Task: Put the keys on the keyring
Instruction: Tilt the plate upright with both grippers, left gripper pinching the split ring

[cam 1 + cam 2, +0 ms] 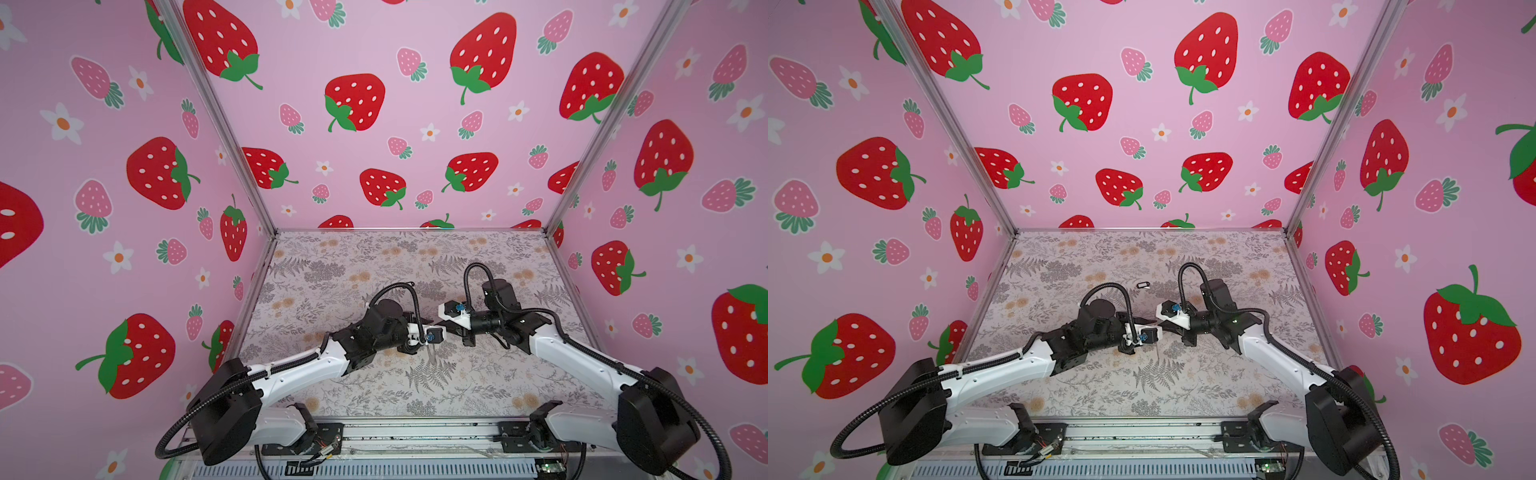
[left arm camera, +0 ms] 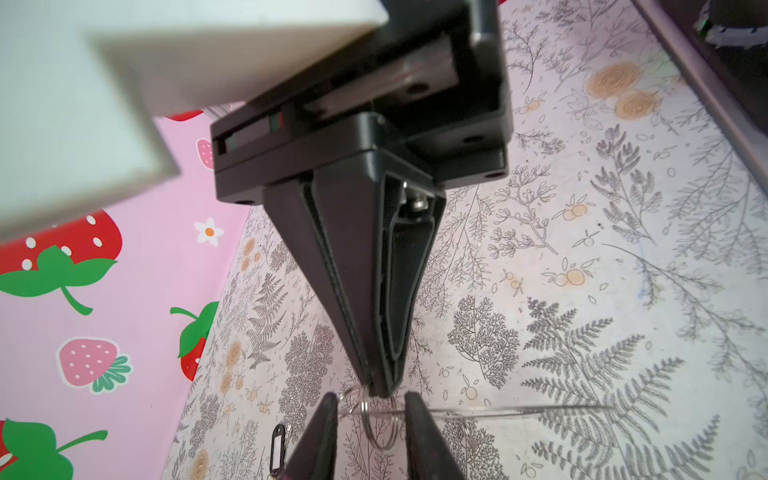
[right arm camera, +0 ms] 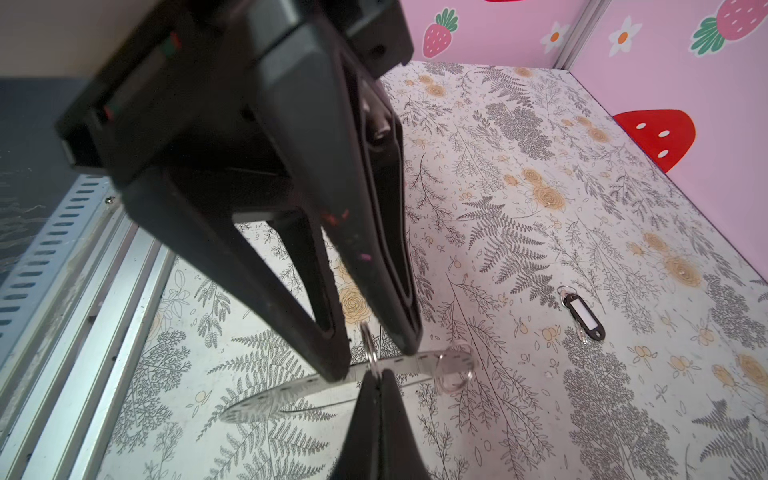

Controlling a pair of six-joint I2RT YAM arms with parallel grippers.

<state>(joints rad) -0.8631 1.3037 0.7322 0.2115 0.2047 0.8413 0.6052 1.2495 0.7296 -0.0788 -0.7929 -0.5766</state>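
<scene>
Right wrist view shows it best: above the floral surface (image 3: 540,208), the left fingers (image 3: 257,270) stand apart with the flat keyring (image 3: 291,395) passing between their tips; one tip looks to touch it. Facing them, the right fingers (image 3: 361,428) are closed tight. The tag (image 3: 584,312) lies on the surface, well apart from both. What the right fingers pinch is a small wire loop (image 3: 371,351) at the keyring's rim, midway between the left tips.

No lettering, number or brand can be read anywhere; the oval tag (image 3: 583,312) has a blank white centre.
</scene>
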